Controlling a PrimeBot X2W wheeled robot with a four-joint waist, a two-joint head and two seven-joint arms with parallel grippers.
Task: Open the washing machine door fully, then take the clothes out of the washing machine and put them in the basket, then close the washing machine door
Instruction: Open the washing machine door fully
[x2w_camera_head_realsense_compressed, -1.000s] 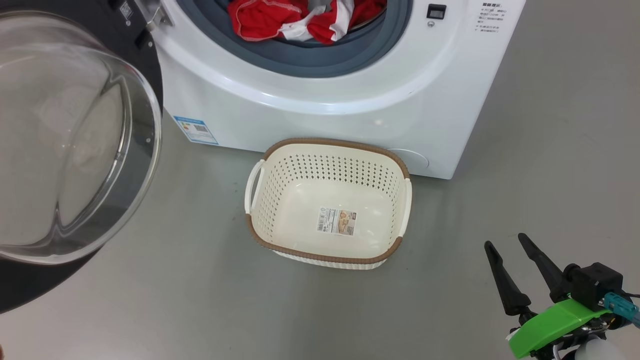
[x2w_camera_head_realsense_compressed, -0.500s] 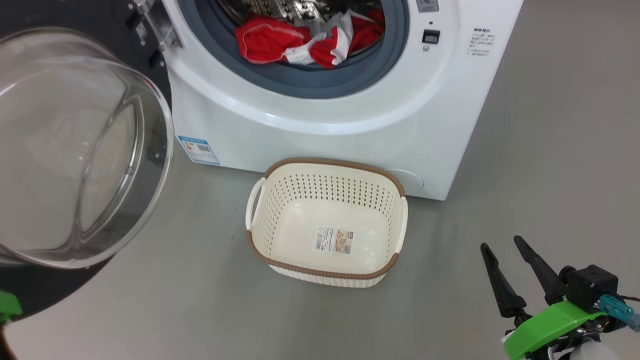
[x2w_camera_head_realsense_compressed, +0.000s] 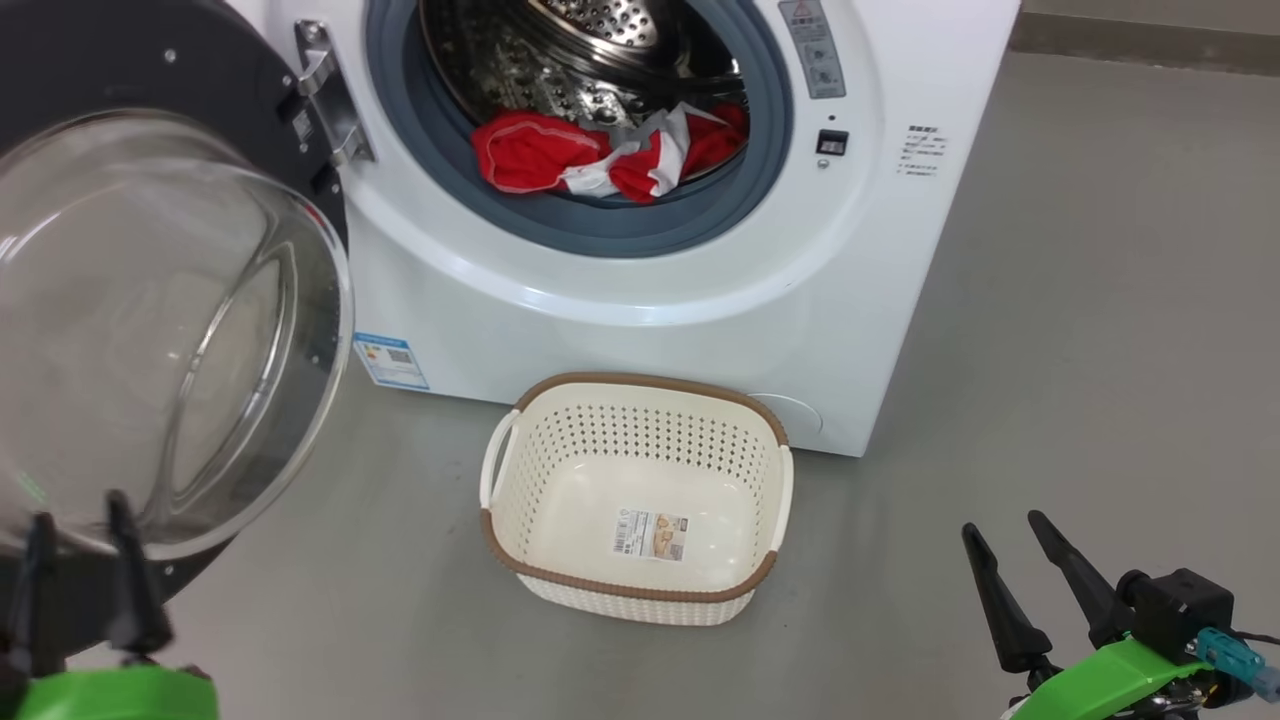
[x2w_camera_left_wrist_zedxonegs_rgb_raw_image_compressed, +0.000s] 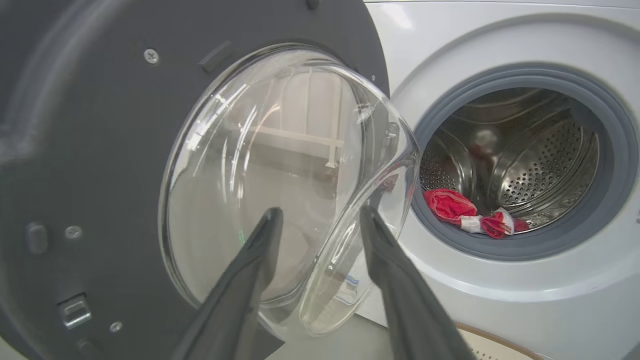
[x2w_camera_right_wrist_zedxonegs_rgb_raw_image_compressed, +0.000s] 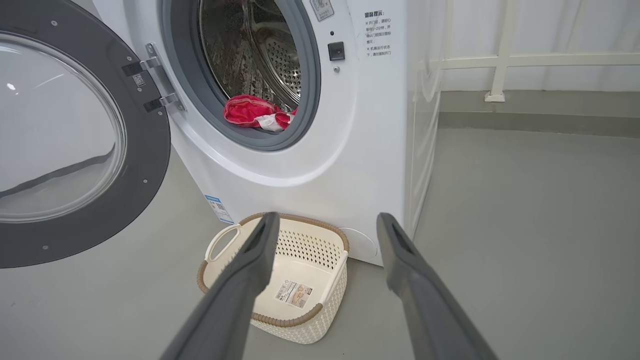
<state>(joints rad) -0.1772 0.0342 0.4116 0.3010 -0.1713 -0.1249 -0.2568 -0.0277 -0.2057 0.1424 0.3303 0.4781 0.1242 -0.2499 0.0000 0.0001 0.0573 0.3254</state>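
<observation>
Grey floor, white front-loading washing machine: red-and-white clothes lie crosswise at the grey rubber ring, up-right of the parted, empty left gripper; right gripper wide open.

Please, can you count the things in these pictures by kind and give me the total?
Washing machine: 1
Door, open: 1
Basket, empty: 1
Clothes, red and white: 1 heap; single pieces cannot be told apart
End effectors: 2, the left end effector and the right end effector
Total: 6
</observation>
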